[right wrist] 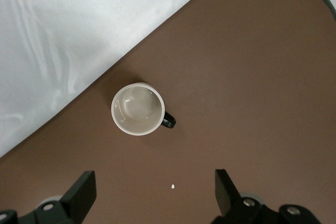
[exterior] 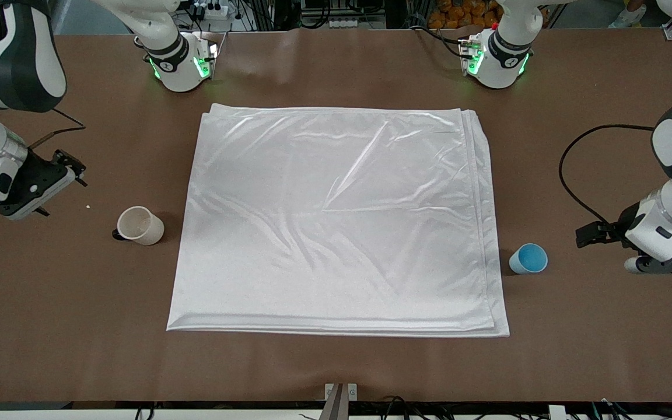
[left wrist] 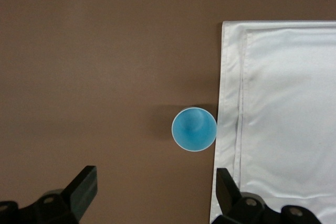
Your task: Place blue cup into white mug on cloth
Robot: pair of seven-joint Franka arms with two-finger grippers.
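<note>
The blue cup (exterior: pixel 528 259) stands upright on the bare table beside the cloth's edge, toward the left arm's end; the left wrist view shows it (left wrist: pixel 194 129) from above. The white mug (exterior: pixel 139 226) with its black handle stands on the table beside the cloth, toward the right arm's end, and it is empty in the right wrist view (right wrist: pixel 138 109). The white cloth (exterior: pixel 336 221) lies flat mid-table. My left gripper (exterior: pixel 665 265) (left wrist: pixel 156 187) hangs open and empty over the table beside the blue cup. My right gripper (exterior: pixel 24 211) (right wrist: pixel 156 190) hangs open and empty over the table beside the mug.
A tiny white speck (exterior: pixel 88 206) lies on the brown table (exterior: pixel 336 367) between the right gripper and the mug. The two arm bases (exterior: pixel 181 64) (exterior: pixel 496 58) stand along the table edge farthest from the front camera. A cable (exterior: pixel 575 175) trails from the left arm.
</note>
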